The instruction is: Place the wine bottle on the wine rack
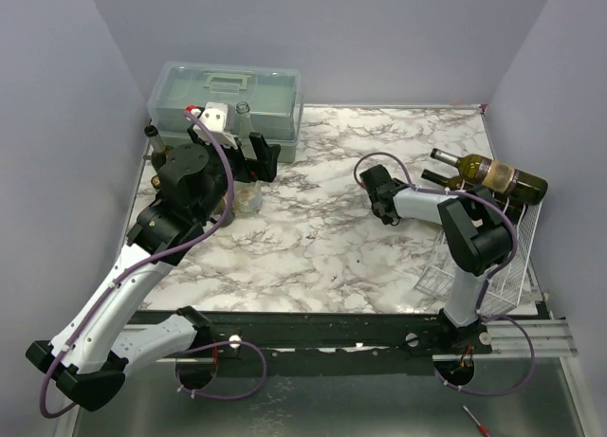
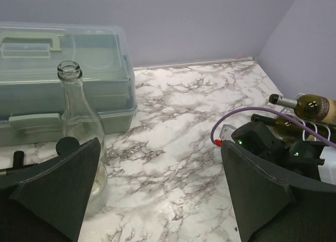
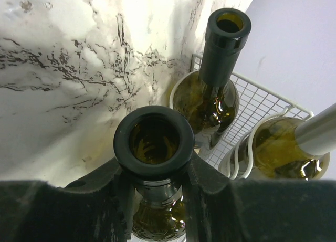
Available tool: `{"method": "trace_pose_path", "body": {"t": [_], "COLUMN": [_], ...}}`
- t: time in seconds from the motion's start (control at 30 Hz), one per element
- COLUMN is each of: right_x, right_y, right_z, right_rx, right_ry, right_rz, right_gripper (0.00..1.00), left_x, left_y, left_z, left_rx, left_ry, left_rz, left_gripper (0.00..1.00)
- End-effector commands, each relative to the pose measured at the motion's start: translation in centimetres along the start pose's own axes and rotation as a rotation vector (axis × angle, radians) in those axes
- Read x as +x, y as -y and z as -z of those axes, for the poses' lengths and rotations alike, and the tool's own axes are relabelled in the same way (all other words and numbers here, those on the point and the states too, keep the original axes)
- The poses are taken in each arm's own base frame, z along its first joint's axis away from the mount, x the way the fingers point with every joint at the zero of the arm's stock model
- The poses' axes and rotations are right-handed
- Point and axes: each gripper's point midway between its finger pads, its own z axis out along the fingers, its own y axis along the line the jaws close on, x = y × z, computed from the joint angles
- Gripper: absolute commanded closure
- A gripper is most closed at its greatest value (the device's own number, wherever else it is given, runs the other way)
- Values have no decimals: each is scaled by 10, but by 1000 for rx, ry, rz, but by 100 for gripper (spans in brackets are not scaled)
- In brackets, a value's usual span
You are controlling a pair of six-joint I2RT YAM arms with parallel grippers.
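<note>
Marble table (image 1: pixel 332 238), viewed from above; grey-green toolbox (image 1: pixel 228 100) at the far left; white wire wine rack (image 1: pixel 524 266) at the right edge, two racked bottles (image 3: pixel 210 100) lying in it; dark-green wine bottle (image 3: pixel 153 139) mouth-on to the wrist camera, just beside those two, neck clamped in the right gripper (image 3: pixel 155 187); left gripper (image 2: pixel 157 200) spread wide, holding nothing, near a clear glass bottle (image 2: pixel 79 126); for good seating: slide the body squarely between the rods, release only once fully cradled
</note>
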Motion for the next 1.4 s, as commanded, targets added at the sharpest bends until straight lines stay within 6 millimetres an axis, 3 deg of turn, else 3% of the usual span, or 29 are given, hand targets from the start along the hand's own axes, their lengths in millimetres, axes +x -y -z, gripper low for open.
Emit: {"method": "trace_pose_path", "body": {"t": [0.0,0.37,0.63,0.8,1.13,1.37], "right_x": [21,40,38,37,16,-6], "right_y": [23,22,18,16,15,13], "right_z": [6,0,-2,-2,17,38], "right_rx": [57,64,53,33,34,-15], "right_ry": [-48,-33,-16,-4,72,144], "right_rz": [75,98,115,128,114,45], "right_gripper": [96,77,60,56,51,36], "left_x": [-8,-7,-9,-9,-7,1], "left_y": [0,2,3,3,3,3], "left_z": [7,8,10,10,9,1], "left_rx": [-3,4,7,9,4,1], "left_ry": [23,22,26,26,23,-3], "left_rz": [-3,-3,-1,-2,-6,-11], "left_gripper": [1,1,1,1,1,1]}}
